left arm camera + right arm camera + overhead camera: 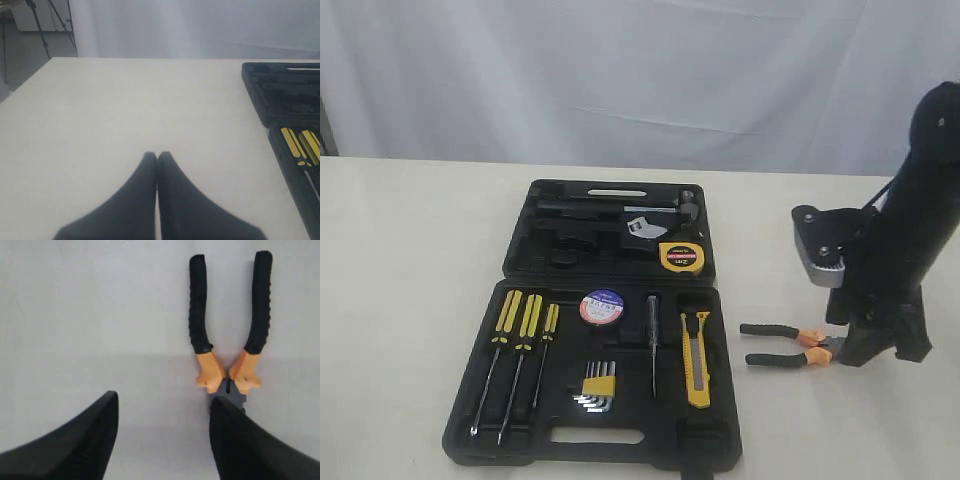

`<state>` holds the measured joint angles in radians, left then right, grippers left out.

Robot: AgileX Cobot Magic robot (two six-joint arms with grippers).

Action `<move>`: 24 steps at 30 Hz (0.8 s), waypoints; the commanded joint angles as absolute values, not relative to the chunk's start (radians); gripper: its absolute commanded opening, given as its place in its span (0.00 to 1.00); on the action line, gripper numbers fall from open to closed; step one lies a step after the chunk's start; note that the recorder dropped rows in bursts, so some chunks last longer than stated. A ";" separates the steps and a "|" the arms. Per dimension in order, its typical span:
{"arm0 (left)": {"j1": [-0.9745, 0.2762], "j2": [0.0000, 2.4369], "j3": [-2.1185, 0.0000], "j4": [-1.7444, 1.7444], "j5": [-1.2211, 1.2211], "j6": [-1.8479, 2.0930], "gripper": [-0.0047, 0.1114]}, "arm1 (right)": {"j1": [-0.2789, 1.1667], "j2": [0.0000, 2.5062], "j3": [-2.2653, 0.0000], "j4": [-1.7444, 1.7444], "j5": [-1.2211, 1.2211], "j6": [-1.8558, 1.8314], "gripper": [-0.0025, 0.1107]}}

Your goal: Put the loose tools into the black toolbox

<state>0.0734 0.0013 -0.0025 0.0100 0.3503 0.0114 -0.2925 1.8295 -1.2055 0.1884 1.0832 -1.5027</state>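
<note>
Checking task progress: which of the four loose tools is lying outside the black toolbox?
The orange-and-black-handled pliers, on the table right of the toolbox, by the right gripper. The tape measure, utility knife and tape roll sit inside it.

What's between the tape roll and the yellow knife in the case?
A slim dark tool, perhaps a screwdriver, separates tape roll and knife, shown in the exterior view.

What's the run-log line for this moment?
right gripper: open, at pliers head | left gripper: shut, over table | pliers: on table, outside toolbox
</note>
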 commanded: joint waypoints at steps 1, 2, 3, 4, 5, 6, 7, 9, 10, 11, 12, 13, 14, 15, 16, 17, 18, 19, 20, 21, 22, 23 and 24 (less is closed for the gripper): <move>0.069 0.000 0.000 0.000 0.342 0.007 0.04 | -0.336 1.862 -1.209 0.208 1.074 -1.575 0.49; 0.069 0.000 0.000 0.000 0.342 0.007 0.04 | -0.338 1.868 -1.209 0.199 1.065 -1.579 0.49; 0.069 0.000 0.000 0.000 0.342 0.007 0.04 | -0.338 1.880 -1.209 0.192 1.049 -1.580 0.51; 0.069 0.000 0.000 0.000 0.342 0.007 0.04 | -0.338 1.887 -1.209 0.185 1.037 -1.581 0.53; 0.069 0.000 0.000 0.000 0.342 0.007 0.04 | -0.338 1.896 -1.209 0.183 1.018 -1.581 0.56; 0.069 0.000 0.000 0.000 0.342 0.007 0.04 | -0.338 1.905 -1.209 0.182 1.000 -1.581 0.60; 0.069 0.000 0.000 0.000 0.342 0.007 0.04 | -0.338 1.914 -1.209 0.182 0.990 -1.581 0.62; 0.069 0.000 0.000 0.000 0.342 0.007 0.04 | -0.338 1.939 -1.209 0.182 0.959 -1.586 0.62; 0.069 0.000 0.000 0.000 0.342 0.007 0.04 | -0.338 1.955 -1.209 0.182 0.937 -1.586 0.62; 0.069 0.000 0.000 0.000 0.342 0.007 0.04 | -0.338 1.962 -1.209 0.182 0.923 -1.586 0.62; 0.069 0.000 0.000 0.000 0.342 0.007 0.04 | -0.338 1.975 -1.209 0.182 0.903 -1.586 0.62; 0.069 0.000 0.000 0.000 0.342 0.007 0.04 | -0.338 1.983 -1.209 0.182 0.893 -1.580 0.62; 0.069 0.000 0.000 0.000 0.342 0.007 0.04 | -0.338 1.995 -1.209 0.180 0.863 -1.569 0.62; 0.069 0.000 0.000 0.000 0.342 0.007 0.04 | -0.338 2.002 -1.209 0.180 0.851 -1.567 0.62; 0.069 0.000 0.000 0.000 0.342 0.007 0.04 | -0.338 2.013 -1.209 0.180 0.824 -1.567 0.62; 0.069 0.000 0.000 0.000 0.342 0.007 0.04 | -0.338 2.019 -1.209 0.180 0.809 -1.567 0.62; 0.069 0.000 0.000 0.000 0.342 0.007 0.04 | -0.336 2.026 -1.209 0.180 0.805 -1.567 0.62; 0.069 0.000 0.000 0.000 0.342 0.007 0.04 | -0.336 2.028 -1.209 0.180 0.801 -1.567 0.62; 0.069 0.000 0.000 0.000 0.342 0.007 0.04 | -0.336 2.030 -1.209 0.180 0.797 -1.564 0.62; 0.069 0.000 0.000 0.000 0.342 0.007 0.04 | -0.336 2.035 -1.209 0.180 0.797 -1.564 0.62; 0.069 0.000 0.000 0.000 0.342 0.007 0.04 | -0.336 2.041 -1.209 0.180 0.792 -1.564 0.61; 0.069 0.000 0.000 0.000 0.342 0.007 0.04 | -0.336 2.043 -1.209 0.180 0.792 -1.564 0.58; 0.069 0.000 0.000 0.000 0.342 0.007 0.04 | -0.336 2.051 -1.209 0.180 0.792 -1.564 0.52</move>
<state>0.0734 0.0013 -0.0025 0.0100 0.3503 0.0114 -0.3304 2.0371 -1.2063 0.1859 0.8033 -1.5664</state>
